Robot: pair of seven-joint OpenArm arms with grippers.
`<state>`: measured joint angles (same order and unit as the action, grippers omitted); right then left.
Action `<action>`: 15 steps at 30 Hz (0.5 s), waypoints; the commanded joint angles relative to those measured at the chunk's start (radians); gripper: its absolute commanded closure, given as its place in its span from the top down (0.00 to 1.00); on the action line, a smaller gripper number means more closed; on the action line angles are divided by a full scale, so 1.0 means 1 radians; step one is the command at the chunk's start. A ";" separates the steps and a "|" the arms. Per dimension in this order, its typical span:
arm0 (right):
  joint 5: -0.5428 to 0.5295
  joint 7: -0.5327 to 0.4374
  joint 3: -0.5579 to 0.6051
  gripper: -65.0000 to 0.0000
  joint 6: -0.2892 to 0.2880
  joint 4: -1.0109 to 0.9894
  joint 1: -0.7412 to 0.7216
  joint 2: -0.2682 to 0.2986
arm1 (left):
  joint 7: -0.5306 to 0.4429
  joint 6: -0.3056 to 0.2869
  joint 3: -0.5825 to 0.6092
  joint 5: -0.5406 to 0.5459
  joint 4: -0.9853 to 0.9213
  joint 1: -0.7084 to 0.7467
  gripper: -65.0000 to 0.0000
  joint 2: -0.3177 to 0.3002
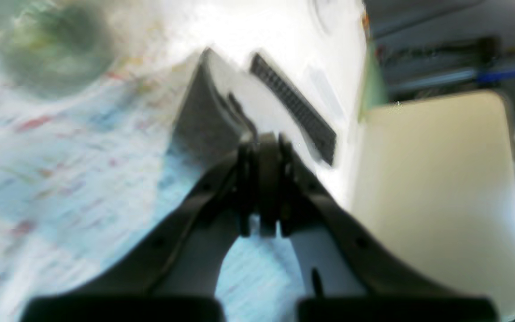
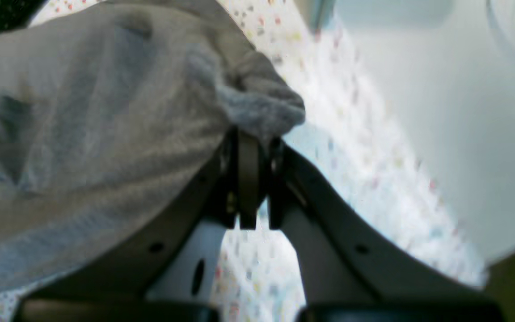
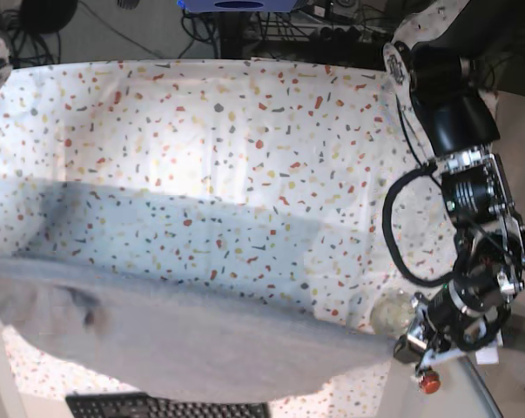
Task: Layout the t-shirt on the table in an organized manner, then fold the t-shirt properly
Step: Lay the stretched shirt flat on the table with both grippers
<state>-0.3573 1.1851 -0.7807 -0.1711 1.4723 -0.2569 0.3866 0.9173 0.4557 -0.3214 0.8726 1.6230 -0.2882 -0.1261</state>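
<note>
A grey t-shirt (image 3: 175,344) hangs stretched like a band across the near edge of the speckled table (image 3: 245,157), lifted rather than lying flat. The right claw (image 2: 251,147) is closed on a bunched corner of it. The left claw (image 1: 264,147) is also shut, pinching grey cloth at the other end. Spreading appears underway; no fold is made yet.

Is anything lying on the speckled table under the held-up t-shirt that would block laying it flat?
Nothing visible does. The t-shirt hangs stretched between both grippers along the near edge, and the speckled table beyond it looks bare. The part under the cloth is hidden.
</note>
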 commanded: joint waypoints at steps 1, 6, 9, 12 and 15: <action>0.008 -0.057 -0.024 0.00 0.000 0.012 0.035 0.001 | -0.010 -0.004 0.001 0.004 0.006 0.036 0.00 0.001; 0.008 -0.225 -0.053 0.00 0.000 -0.100 0.232 -0.073 | -0.014 -0.004 0.003 0.003 -0.036 0.226 0.00 0.003; 0.008 -0.267 -0.055 0.00 0.000 -0.169 0.287 -0.082 | -0.014 -0.004 0.003 -0.003 -0.051 0.300 0.00 0.001; 0.008 -0.291 -0.056 0.00 0.000 -0.192 0.341 -0.085 | -0.016 -0.004 0.001 -0.002 -0.051 0.355 0.00 -0.020; 0.008 -0.316 -0.056 0.00 0.000 -0.195 0.388 -0.087 | -0.016 -0.004 0.001 -0.003 -0.053 0.392 0.00 -0.033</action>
<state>-0.3588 0.8848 -0.8303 -0.1734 1.2663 0.1375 0.2764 0.9138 0.4637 -0.3176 0.8616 1.5532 0.1207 -0.1505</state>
